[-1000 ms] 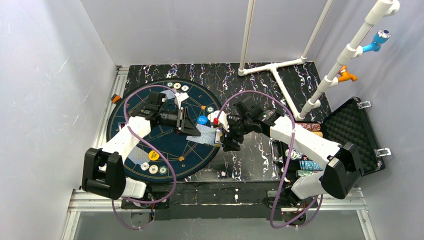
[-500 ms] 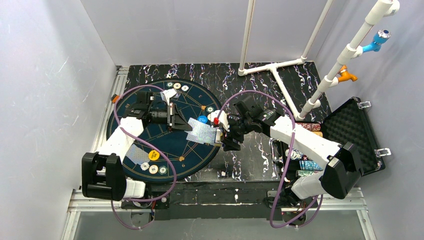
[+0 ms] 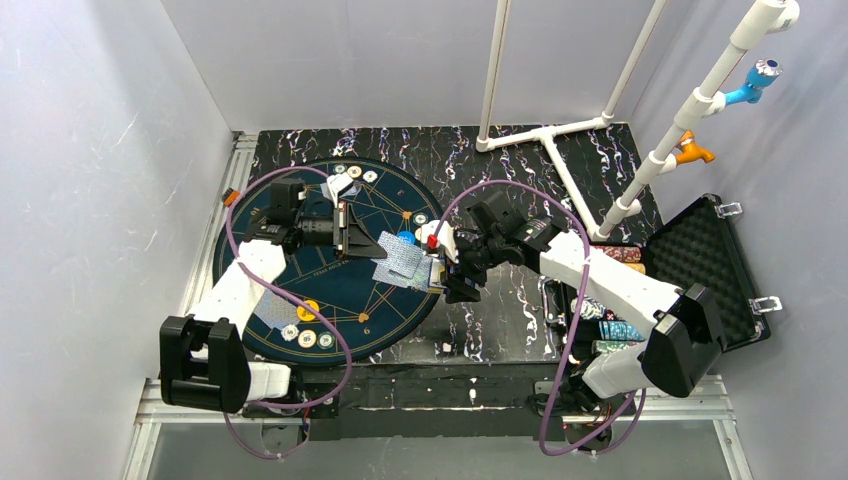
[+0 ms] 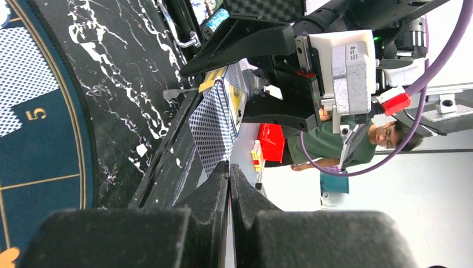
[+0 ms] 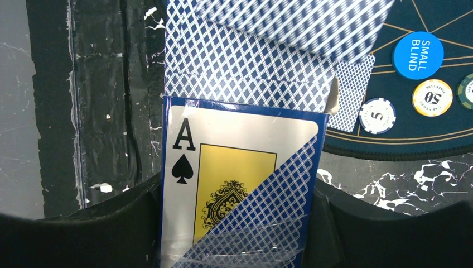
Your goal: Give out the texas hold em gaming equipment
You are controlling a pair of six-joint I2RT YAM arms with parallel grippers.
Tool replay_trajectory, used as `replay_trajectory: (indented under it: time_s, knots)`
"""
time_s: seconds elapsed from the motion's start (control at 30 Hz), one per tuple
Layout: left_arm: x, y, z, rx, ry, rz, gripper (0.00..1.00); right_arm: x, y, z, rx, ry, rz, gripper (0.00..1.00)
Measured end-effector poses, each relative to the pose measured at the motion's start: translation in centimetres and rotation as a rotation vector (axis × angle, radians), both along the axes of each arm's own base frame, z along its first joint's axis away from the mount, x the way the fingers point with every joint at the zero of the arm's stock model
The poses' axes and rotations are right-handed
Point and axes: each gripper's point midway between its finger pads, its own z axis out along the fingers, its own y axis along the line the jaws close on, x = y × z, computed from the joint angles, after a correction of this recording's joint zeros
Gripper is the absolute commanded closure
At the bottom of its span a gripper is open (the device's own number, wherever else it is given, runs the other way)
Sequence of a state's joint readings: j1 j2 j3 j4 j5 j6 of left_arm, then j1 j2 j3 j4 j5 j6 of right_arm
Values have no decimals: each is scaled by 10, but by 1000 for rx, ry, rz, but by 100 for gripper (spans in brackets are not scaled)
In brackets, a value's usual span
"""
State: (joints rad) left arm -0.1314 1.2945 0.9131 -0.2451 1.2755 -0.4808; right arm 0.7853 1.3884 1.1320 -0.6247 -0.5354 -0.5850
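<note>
Left gripper (image 3: 372,244) has drawn back toward the upper left of the mat (image 3: 345,288) since a second ago. Its fingers are pinched together on one playing card (image 4: 213,127), which reaches across to the card box (image 5: 240,167). Right gripper (image 5: 241,218) clamps that box, ace of spades showing, at the mat's right edge. A blue small-blind disc (image 5: 417,54) and two chips (image 5: 432,97) lie at the upper right of the right wrist view.

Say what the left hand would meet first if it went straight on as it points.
Probably the card box in the right hand; the playing card pinched by the left hand points at it. Depth unclear.
</note>
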Motion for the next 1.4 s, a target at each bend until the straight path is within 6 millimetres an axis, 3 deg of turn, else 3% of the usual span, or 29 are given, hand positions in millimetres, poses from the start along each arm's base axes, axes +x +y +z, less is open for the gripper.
replay_trajectory:
  time_s: [0.17, 0.37, 0.53, 0.7, 0.8, 1.13, 1.4]
  knots:
    - [0, -3, -1, -39, 44, 9, 100, 0, 2, 1, 7, 3, 0, 99]
    - [18, 9, 15, -62, 7, 81, 100, 2, 1, 2, 10, 2, -7, 99]
    - [52, 37, 33, -36, -63, 230, 100, 5, -1, 2, 11, 5, -19, 99]
    - [89, 74, 36, 66, -118, 400, 100, 9, 0, 4, 21, 1, -28, 99]
    - [104, 88, 25, 146, -125, 471, 100, 11, -1, 4, 23, -1, -33, 99]
    - [124, 116, -21, 331, -53, 587, 100, 18, -6, 5, 27, 5, -71, 99]
    - [132, 134, -41, 378, 0, 635, 100, 20, -13, 4, 34, -1, -92, 99]
